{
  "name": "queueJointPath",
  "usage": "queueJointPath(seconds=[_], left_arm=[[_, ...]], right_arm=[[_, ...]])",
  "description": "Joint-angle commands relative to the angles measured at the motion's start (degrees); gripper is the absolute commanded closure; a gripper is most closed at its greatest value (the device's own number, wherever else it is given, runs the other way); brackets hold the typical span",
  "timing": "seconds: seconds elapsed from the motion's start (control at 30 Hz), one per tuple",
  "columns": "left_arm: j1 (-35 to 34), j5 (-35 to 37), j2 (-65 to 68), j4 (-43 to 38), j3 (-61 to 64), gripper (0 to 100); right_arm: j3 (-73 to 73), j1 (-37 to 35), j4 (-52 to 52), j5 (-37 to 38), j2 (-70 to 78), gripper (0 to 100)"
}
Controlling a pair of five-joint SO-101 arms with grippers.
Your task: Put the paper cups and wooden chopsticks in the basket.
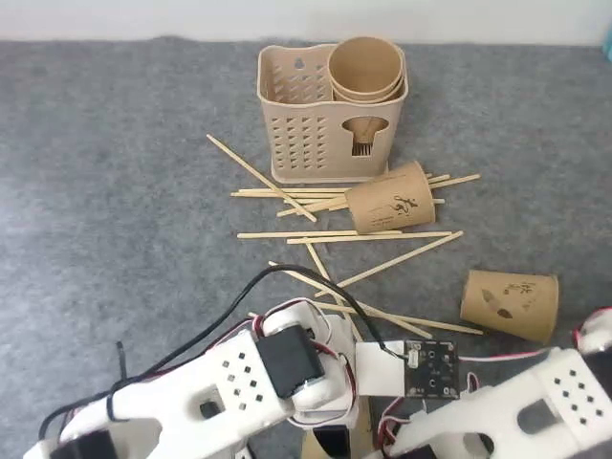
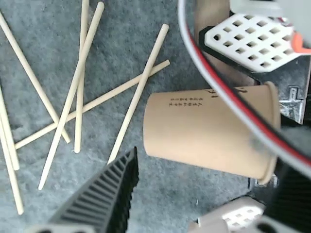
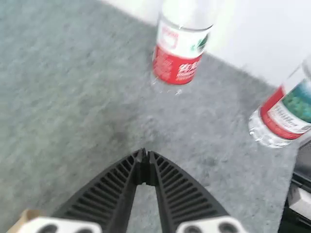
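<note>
1. Cup pickup: my left gripper (image 2: 209, 170) hangs wide open over a paper cup (image 2: 209, 131) lying sideways beside the chopsticks (image 2: 77, 92).
2. My right gripper (image 3: 145, 167) is pinched closed and empty.
3. Next, I judge, I squeeze gently and carry the cup to the basket (image 1: 296, 143).

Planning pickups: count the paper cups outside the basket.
3: cup on chopsticks before the basket; cup alone at right; cup under the arms near the left gripper. More may hide.

The grey felt table cover (image 1: 115, 191) bears a brown paper cup (image 2: 209, 131) lying sideways just beside the left gripper (image 2: 206, 170), pale wooden chopsticks (image 2: 77, 92) scattered beyond it, and a beige perforated plastic basket (image 1: 306, 143) farther ahead.
</note>
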Motion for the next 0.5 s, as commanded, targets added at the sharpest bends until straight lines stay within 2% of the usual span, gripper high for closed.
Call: queueJointPath(seconds=[0.0,0.1,0.17,0.27,0.47], left_arm=[[-16.5,0.6,-0.3,0.2,-3.9,58],[-18.0,0.1,-0.3,1.0,-4.5,58],[-17.7,-3.8,-0.4,3.3,-4.1,58],[-15.8,-8.8,-0.9,6.9,-3.8,58],[-10.0,-7.8,-12.7,7.2,-3.2,58]], right_arm=[[-4.7,-5.5,4.7,1.6,0.3,97.6],[-4.4,-9.7,8.3,1.7,0.3,97.6],[-3.1,-11.7,9.1,2.1,0.3,97.6],[1.2,-11.8,4.8,1.8,0.6,97.6],[16.0,-15.0,-4.7,2.5,0.6,97.6]])
